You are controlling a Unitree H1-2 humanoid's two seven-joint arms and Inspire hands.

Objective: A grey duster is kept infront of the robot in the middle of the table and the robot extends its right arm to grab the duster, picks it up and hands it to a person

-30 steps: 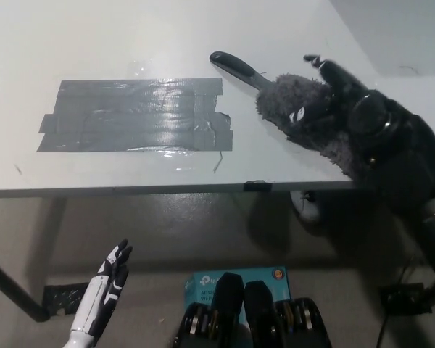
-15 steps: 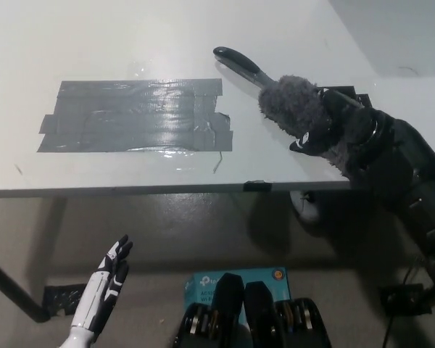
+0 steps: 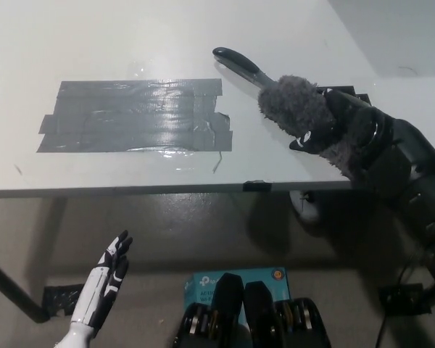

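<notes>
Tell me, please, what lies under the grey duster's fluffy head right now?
The white table shows around the duster, near its right front edge. The black right hand wraps the fluffy head, so whether the head touches the table is hidden. The left hand hangs low.

My right hand (image 3: 348, 130) is wrapped around the grey duster (image 3: 293, 105) at the table (image 3: 130, 43) edge, its black handle pointing away. My left hand (image 3: 101, 286) hangs open below.

Grey fluffy duster (image 3: 299, 110), black handle pointing up-left, lying near table's right edge, seemingly flat.
</notes>
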